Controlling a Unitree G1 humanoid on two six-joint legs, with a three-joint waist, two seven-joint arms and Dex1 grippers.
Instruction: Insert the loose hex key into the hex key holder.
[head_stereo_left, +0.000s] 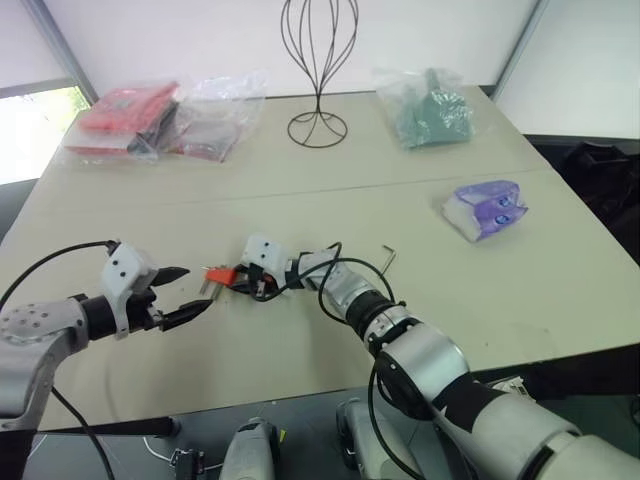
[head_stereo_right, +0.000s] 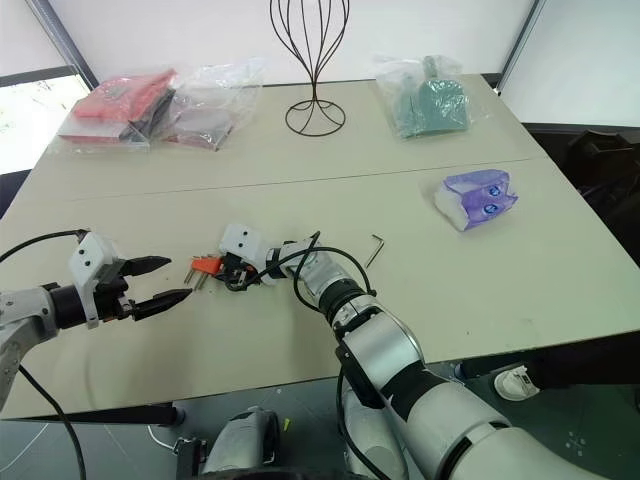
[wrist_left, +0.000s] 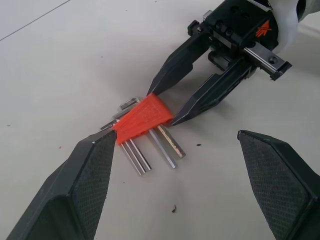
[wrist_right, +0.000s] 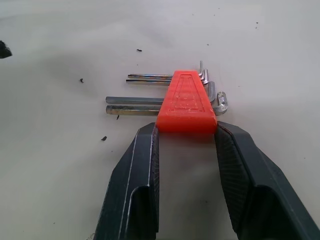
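The orange-red hex key holder (wrist_right: 186, 102) lies flat on the beige table (head_stereo_left: 300, 360), with several short grey keys sticking out of it. My right gripper (wrist_right: 186, 131) reaches across to it, and its two black fingertips press on the two corners of the wide end. My left gripper (head_stereo_left: 198, 288) hovers just beside the holder's narrow end, open wide, its fingers (wrist_left: 90, 180) on either side without touching. The loose hex key (head_stereo_left: 388, 257), a thin grey L-shaped rod, lies by itself on the table behind my right forearm.
A purple-and-white soft packet (head_stereo_left: 485, 208) lies at the right. At the back are a black wire stand (head_stereo_left: 318, 70), red packets in clear plastic (head_stereo_left: 125, 115) and a bagged green item (head_stereo_left: 430, 110). The table's front edge runs close below my arms.
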